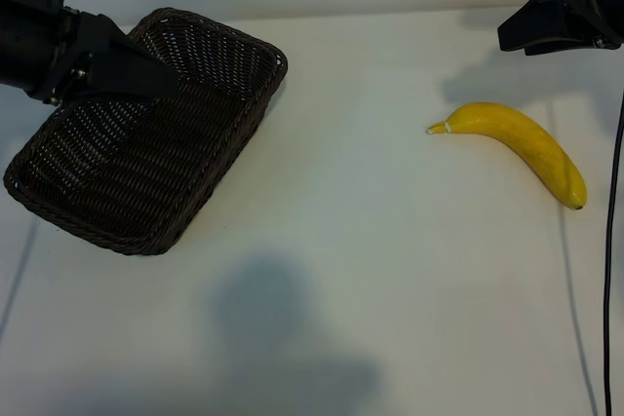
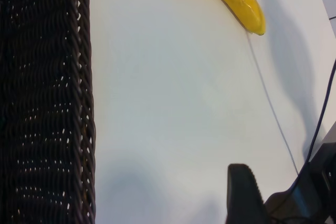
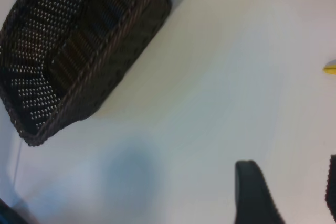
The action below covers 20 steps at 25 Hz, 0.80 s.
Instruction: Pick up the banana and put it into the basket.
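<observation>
Hidden and cut-off parts

The left arm is covering part of the basket (image 1: 146,168); the right wrist view is cropping the banana (image 3: 331,68) to a sliver.

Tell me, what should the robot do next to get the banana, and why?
Probably lower the right gripper toward the banana. It hangs open above the banana, holding nothing, and the banana lies alone on the table, far from the basket, where the left gripper hovers.

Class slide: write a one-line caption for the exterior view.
Banana lies on the white table, apart from the empty basket; neither gripper holds it.
</observation>
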### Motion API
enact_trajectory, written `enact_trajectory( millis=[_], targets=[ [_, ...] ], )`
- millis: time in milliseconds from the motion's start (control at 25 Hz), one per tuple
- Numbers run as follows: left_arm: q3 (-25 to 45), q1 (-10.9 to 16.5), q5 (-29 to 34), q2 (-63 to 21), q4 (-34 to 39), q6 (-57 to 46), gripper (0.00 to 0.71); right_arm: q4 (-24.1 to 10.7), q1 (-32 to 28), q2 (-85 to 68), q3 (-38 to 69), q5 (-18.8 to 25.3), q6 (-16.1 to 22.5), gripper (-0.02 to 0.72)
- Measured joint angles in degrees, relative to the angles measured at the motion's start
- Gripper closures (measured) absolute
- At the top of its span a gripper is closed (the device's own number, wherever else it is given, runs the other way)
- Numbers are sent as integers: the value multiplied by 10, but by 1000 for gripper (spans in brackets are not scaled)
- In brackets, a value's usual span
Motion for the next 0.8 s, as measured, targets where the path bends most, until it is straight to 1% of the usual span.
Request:
enact_trajectory(
  millis=[640,800],
  targets=[
    [0,0,0,0,0,-2,280,0,0,0,0,1,0,340],
    [0,0,-11,0,-1,-1,280,1,0,0,0,1,0,340]
  ],
)
